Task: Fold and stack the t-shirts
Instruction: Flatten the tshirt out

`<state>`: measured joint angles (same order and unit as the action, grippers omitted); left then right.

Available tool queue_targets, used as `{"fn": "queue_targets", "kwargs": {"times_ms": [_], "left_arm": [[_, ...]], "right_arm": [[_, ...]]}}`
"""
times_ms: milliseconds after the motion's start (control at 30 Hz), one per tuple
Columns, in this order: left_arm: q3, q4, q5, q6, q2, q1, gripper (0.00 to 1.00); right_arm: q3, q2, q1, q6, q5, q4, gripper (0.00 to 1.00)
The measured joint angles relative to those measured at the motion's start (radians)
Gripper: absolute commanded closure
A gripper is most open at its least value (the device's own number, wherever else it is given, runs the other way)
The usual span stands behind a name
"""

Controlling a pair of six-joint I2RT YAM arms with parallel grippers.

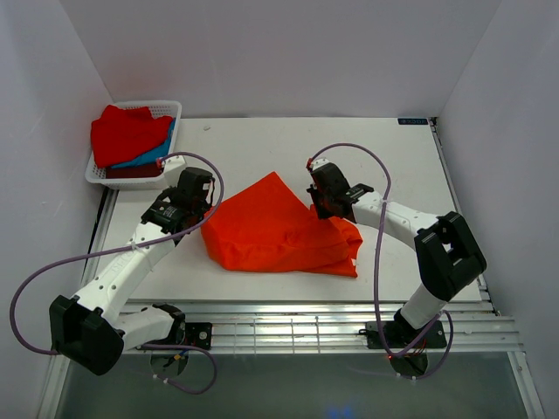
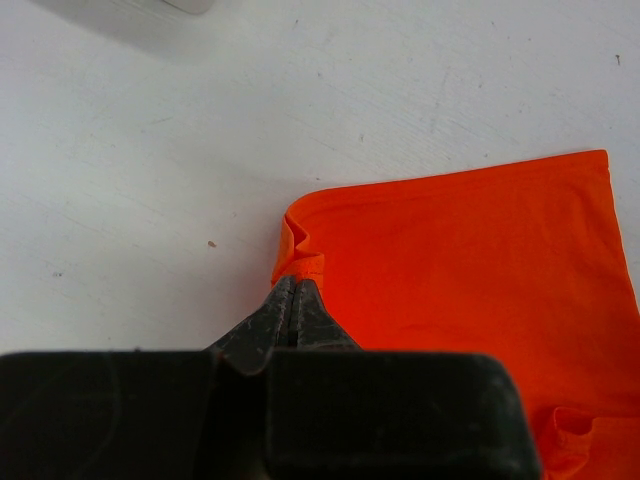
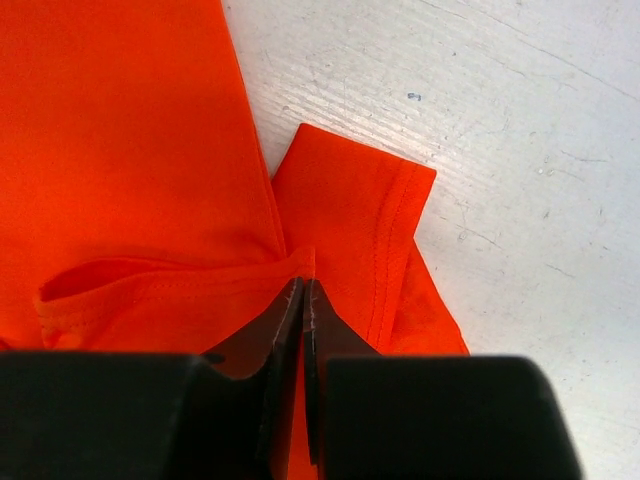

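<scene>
A bright orange-red t-shirt (image 1: 275,229) lies partly folded in the middle of the white table. My left gripper (image 1: 203,212) is shut on the shirt's left corner; in the left wrist view the pinched cloth (image 2: 300,262) bunches just beyond the gripper (image 2: 293,285). My right gripper (image 1: 325,211) is shut on the shirt's right part; in the right wrist view a fold of cloth (image 3: 300,262) sits between the closed fingertips of that gripper (image 3: 302,288), with a sleeve (image 3: 360,200) beside them. Red (image 1: 127,133), blue (image 1: 153,157) and dark maroon (image 1: 131,172) shirts lie in the basket.
A white lattice basket (image 1: 170,110) stands at the far left corner of the table, close behind my left arm. White walls enclose the table on three sides. A metal rail (image 1: 306,323) runs along the near edge.
</scene>
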<state>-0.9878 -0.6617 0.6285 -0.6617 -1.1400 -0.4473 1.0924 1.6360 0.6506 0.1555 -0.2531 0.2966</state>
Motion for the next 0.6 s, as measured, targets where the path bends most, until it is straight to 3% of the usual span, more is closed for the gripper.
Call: {"fn": "queue_targets", "kwargs": {"times_ms": [433, 600], "left_arm": [[0.000, 0.000, 0.000, 0.000, 0.002, 0.000, 1.00], [-0.013, -0.005, 0.004, 0.011, -0.002, 0.000, 1.00]], "right_arm": [[0.013, -0.111, -0.003, -0.006, 0.004, 0.045, 0.92], [0.166, -0.132, -0.018, -0.032, -0.055, 0.156, 0.92]]}}
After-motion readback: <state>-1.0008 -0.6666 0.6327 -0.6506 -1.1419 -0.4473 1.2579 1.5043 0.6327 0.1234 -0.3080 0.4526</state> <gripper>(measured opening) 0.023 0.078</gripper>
